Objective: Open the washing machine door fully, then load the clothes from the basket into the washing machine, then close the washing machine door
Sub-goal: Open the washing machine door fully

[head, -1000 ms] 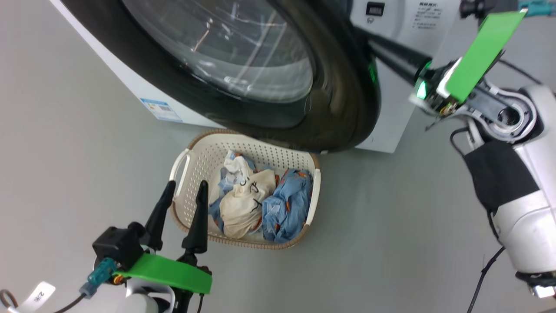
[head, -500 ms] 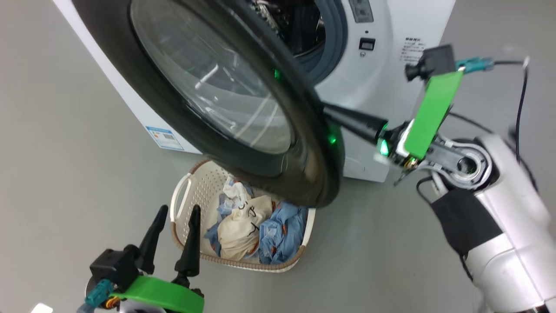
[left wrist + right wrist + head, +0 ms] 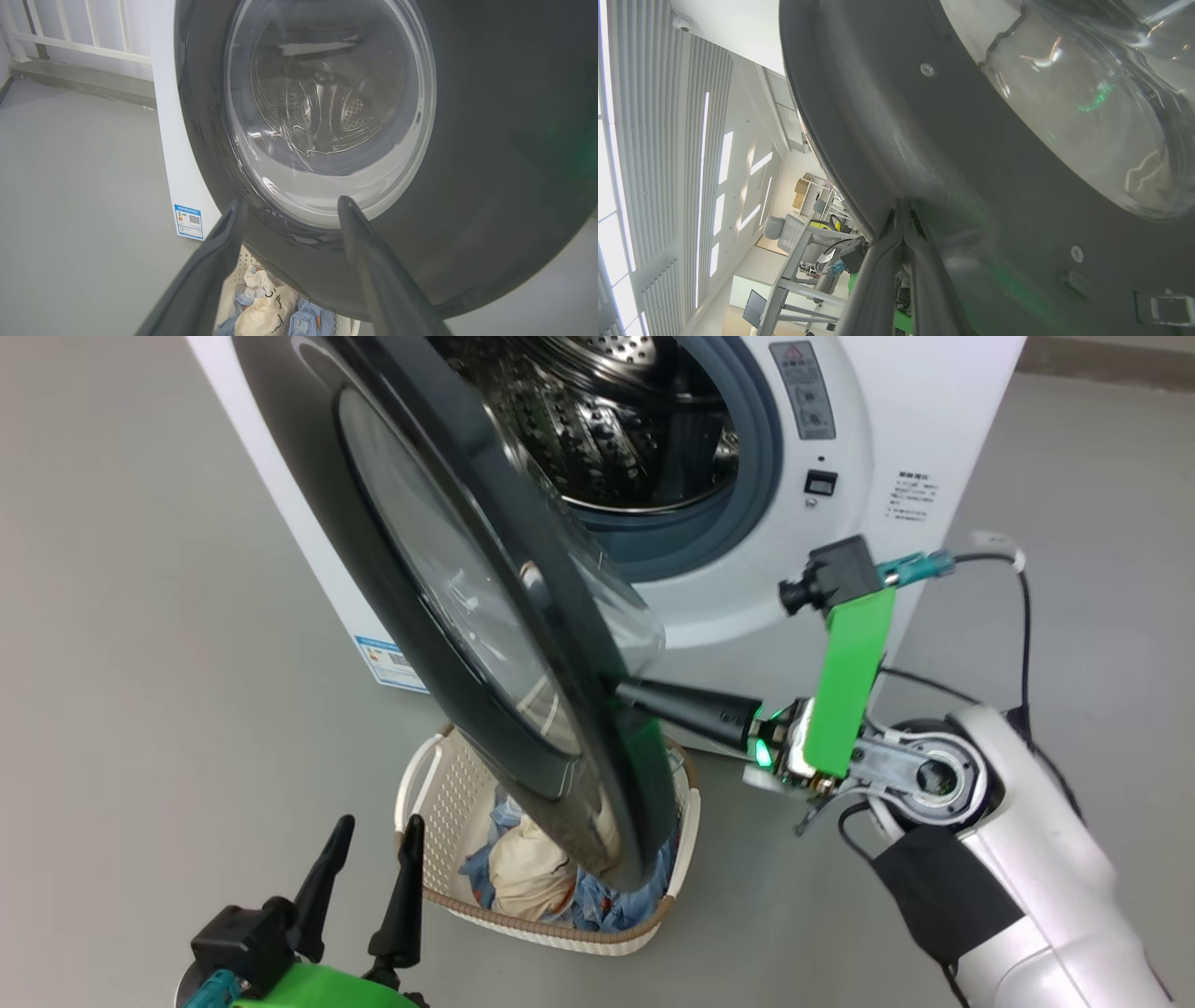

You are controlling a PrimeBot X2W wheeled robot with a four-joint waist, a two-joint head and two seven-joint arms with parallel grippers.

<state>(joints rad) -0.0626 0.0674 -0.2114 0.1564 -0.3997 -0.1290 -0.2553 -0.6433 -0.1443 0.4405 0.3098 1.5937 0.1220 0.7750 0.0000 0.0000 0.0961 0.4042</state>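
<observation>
Closest to me is my left gripper (image 3: pixel 378 823), fingers spread wide with nothing in them, held level well above the basket (image 3: pixel 457 793), pointing towards the door. The basket sits on the floor right in front of the washing machine (image 3: pixel 934 420), and the clothes (image 3: pixel 523 873) are all in it, cream one on top, blue ones around it. Over that hangs the washing machine door (image 3: pixel 448 597), roughly half open, its bottom edge overlapping the basket from my head view. My right gripper (image 3: pixel 630 691) is closed tight with nothing between the fingers, and the tips are just pressed against the dark inner rim of the door, so it's a push, not a hold. Behind that the steel drum (image 3: pixel 607 420) is open to view and looks empty. What worries me: that rim is smooth, so I reckon closed fingertips could skid off and let the door drift back. The door's outer face is also pointing at my left gripper, so swinging it wider could knock into it. And if it stops short of fully open, it'll be sitting right over the clothes when I reach in.
</observation>
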